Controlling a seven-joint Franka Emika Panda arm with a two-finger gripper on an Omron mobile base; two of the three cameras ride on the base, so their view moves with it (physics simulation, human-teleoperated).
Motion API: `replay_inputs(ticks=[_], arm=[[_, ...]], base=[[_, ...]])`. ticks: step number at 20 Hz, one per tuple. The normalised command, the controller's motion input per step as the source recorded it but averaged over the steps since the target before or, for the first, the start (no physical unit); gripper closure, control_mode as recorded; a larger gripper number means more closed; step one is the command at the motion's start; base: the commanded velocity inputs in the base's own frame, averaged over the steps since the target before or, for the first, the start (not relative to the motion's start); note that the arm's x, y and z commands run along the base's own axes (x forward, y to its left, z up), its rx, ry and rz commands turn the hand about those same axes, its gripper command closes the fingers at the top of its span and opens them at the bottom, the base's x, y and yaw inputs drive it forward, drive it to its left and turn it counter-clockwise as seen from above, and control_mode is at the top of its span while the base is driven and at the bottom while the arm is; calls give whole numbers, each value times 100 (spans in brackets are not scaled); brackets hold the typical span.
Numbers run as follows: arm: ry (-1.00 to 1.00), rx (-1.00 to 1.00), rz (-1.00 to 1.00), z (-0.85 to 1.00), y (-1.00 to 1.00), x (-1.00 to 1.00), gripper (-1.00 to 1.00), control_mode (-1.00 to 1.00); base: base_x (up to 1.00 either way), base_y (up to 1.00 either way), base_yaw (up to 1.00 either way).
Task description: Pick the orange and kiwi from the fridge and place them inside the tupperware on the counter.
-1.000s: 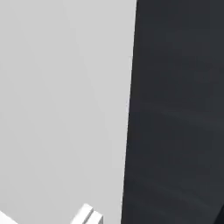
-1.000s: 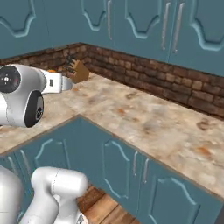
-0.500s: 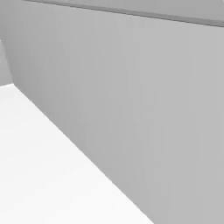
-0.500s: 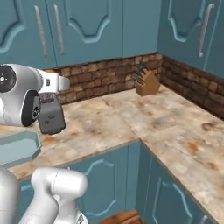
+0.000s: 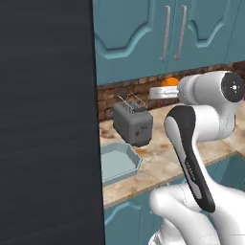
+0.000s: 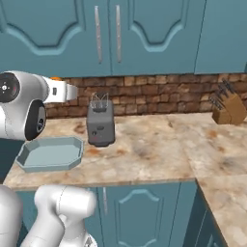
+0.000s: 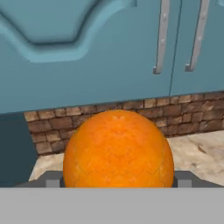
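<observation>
The arm (image 5: 191,158) is built of smooth, glossy white shells with rounded, bulbous segments. A long dark grey, nearly black panel (image 5: 189,160) runs along one link, with faint pale lettering too small to read. The wrist joint ends in a round dark cap (image 5: 233,88) with a small light mark at its centre, ringed in white. From the right base view another dark oval inset (image 6: 35,121) sits in the white housing below that cap. The gripper (image 6: 65,91) is a pale, boxy white piece at the wrist.

toaster (image 6: 101,126): grey, center left of the frame (two slots on top)
knife block (image 6: 230,108): wooden, right edge
</observation>
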Motion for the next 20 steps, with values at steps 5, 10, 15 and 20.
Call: replay_inputs(ticks=[5,10,15,20], arm=[[0,0,0,0,0,0,100,100],[0,0,0,0,0,0,100,100],[0,0,0,0,0,0,100,100],[18,-4,8,-76,-34,6,100,-100]], base=[[20,3,59],[14,0,48],[2,0,36],[0,0,0]])
